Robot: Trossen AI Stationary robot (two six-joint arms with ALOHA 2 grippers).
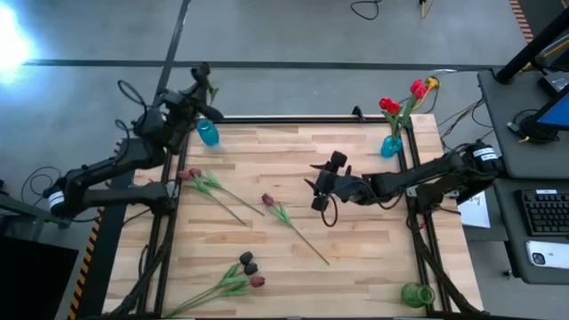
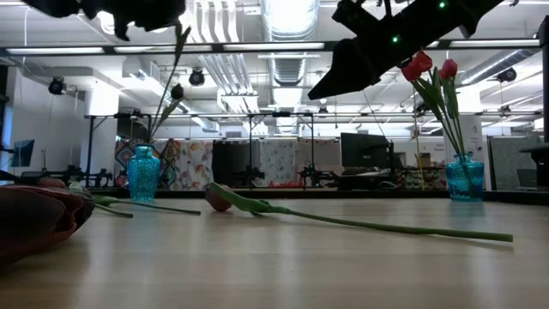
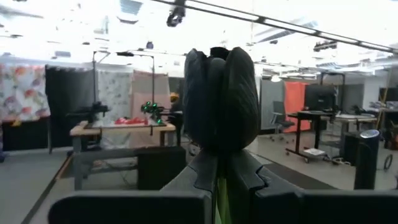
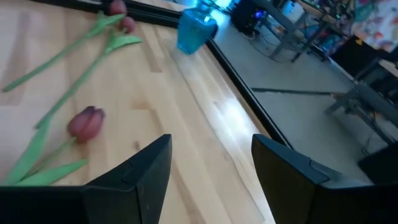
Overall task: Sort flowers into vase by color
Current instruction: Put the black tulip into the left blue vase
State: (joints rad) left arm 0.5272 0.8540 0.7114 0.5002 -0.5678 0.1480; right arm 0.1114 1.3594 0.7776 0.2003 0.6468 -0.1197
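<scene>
My left gripper (image 1: 203, 82) is raised above the blue vase (image 1: 207, 133) at the table's far left corner, shut on a black tulip (image 3: 221, 99). In the low view a green stem (image 2: 174, 69) runs from that vase (image 2: 143, 172) up to the gripper. My right gripper (image 1: 318, 188) hangs open over the table's middle, and a maroon tulip (image 4: 87, 122) lies flat on the wood ahead of its fingers. A second blue vase (image 1: 391, 145) at the far right holds red tulips (image 1: 391, 105). Other tulips lie on the table (image 1: 203, 182) (image 1: 247, 267). My left gripper holds the black tulip by its stem (image 3: 219, 186) right under the head, pinched between the two fingers. The head stands just past the fingertips and is lifted clear. Whether the stem's lower end touches the vase, I cannot tell.
A green vase (image 1: 416, 293) stands at the near right corner. Two tulips lie at the left (image 1: 213, 188), one in the middle (image 1: 293, 227), several near the near edge (image 1: 231, 283). Bare wood shows between the middle tulip and the right blue vase. A black frame edges the table (image 1: 293, 119).
</scene>
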